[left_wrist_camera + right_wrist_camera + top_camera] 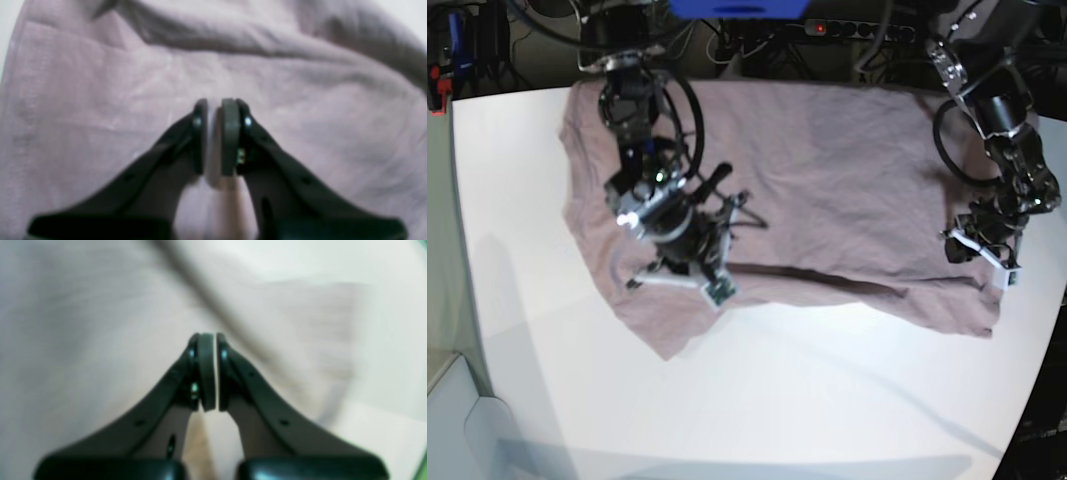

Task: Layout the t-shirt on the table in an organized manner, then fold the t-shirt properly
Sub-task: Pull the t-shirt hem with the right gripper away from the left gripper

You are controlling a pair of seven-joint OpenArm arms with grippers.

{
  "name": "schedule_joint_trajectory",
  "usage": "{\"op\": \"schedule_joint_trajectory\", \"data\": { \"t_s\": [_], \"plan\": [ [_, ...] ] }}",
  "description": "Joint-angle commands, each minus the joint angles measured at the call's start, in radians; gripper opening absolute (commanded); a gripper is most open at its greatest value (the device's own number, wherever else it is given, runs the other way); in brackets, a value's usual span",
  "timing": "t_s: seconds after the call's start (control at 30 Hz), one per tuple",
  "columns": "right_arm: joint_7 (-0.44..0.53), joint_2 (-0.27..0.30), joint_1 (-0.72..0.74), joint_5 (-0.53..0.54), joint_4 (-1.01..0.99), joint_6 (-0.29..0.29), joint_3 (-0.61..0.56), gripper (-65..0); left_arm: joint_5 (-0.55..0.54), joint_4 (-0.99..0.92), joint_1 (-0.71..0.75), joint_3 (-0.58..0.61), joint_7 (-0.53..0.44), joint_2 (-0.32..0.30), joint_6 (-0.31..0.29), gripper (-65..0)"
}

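Note:
The mauve t-shirt [827,170] lies spread and wrinkled across the far half of the white table [777,400], with a long crease along its near part. My left gripper [979,258] is at the shirt's right edge. In the left wrist view this gripper [216,101] stands nearly closed with a pale fold of cloth pinched between the pads, over the t-shirt [100,100]. My right gripper [677,272] is well above the shirt's near-left part. In the blurred right wrist view it [216,335] is shut, with the t-shirt [83,323] under it.
Cables and dark equipment [827,25] line the table's far edge. The table's right edge [1042,330] runs close to the left arm. Bare table shows in the right wrist view [383,266] and in the corner of the left wrist view [5,20].

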Motion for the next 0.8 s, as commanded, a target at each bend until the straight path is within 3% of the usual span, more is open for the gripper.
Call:
{"op": "schedule_joint_trajectory", "data": {
  "t_s": [0.0, 0.23, 0.57, 0.77],
  "plan": [
    [0.01, 0.001, 0.052, 0.0, 0.0, -0.004, 0.032, -65.0, 0.007, -0.004, -0.012, 0.0, 0.002, -0.027, 0.001, -57.3],
    [-0.01, 0.072, 0.3, 0.002, -0.248, -0.003, 0.107, -63.7, 0.001, -0.033, 0.008, -0.002, 0.001, -0.039, 0.001, -57.3],
    [0.09, 0.101, 0.466, 0.002, -0.532, -0.003, 0.108, -34.4, 0.0, -0.033, 0.014, -0.003, 0.006, -0.034, 0.001, -57.3],
    [0.194, 0.101, 0.563, 0.002, -0.767, -0.003, 0.165, -29.7, 0.0, -0.033, 0.014, -0.003, 0.006, -0.031, 0.001, -57.3]
  ]
}}
